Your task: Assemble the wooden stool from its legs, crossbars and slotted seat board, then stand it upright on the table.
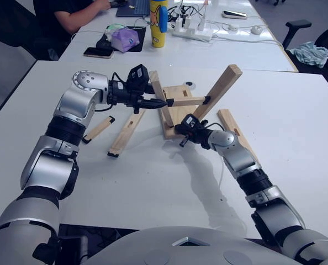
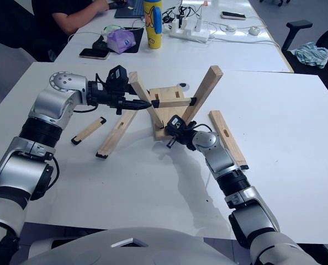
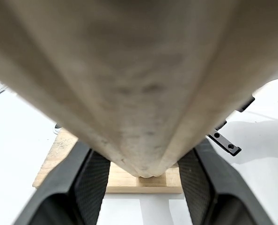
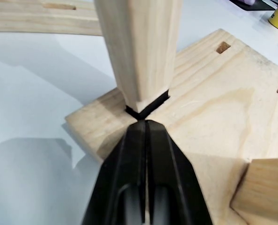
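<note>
Pine board [image 1: 178, 91] lies mid-frame on the white table [image 1: 153, 182] with two tilted legs in its slots, joined by a crossbar [image 1: 187, 101], so I judge the assembly about half done. The left gripper [image 1: 163, 102] clamps the left leg [image 1: 154, 83], while the right gripper [image 4: 145, 125], fingers pressed together on nothing, touches the foot of the left leg. Next, I think, that leg needs pushing square into its slot; a loose leg [image 1: 126, 131] at lower left, a second leg [image 1: 234, 130] at right and a short bar [image 1: 99, 128] lie close and could be knocked.
</note>
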Available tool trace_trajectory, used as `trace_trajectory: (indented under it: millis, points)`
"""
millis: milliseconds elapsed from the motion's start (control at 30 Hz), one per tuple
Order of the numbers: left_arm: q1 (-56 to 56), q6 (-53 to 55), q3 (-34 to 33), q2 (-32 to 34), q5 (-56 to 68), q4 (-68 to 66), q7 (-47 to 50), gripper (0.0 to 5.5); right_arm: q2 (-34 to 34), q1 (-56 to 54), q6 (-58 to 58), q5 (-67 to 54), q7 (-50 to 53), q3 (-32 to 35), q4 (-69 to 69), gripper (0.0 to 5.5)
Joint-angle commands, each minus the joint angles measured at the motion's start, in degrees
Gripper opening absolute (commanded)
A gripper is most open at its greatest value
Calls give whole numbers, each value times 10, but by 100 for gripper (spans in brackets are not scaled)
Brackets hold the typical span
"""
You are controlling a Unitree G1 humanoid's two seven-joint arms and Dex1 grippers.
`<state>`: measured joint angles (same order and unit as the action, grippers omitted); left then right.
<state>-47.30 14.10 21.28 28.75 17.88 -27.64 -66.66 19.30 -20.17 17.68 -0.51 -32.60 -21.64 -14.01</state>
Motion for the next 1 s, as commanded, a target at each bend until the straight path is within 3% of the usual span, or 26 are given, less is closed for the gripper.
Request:
trace_trajectory:
  millis: [33, 200, 467, 667, 1000]
  points:
    - [98, 73, 131, -39, -114, -34, 6, 206, -20, 168, -1, -66, -71, -19, 12, 0]
    - [97, 83, 131, -30, -108, -29, 4, 206, 1, 218, -33, -127, -63, 28, 182, 0]
    - [88, 87, 139, -21, -104, -30, -5, 206, -39, 222, 14, -199, 14, 99, 401, 0]
    - [87, 89, 142, -16, -103, -30, -11, 206, -62, 173, -1, -116, 148, 164, 478, 0]
    - [85, 93, 149, -24, -102, -28, -14, 206, -70, 50, -35, 142, 250, 52, 316, 0]
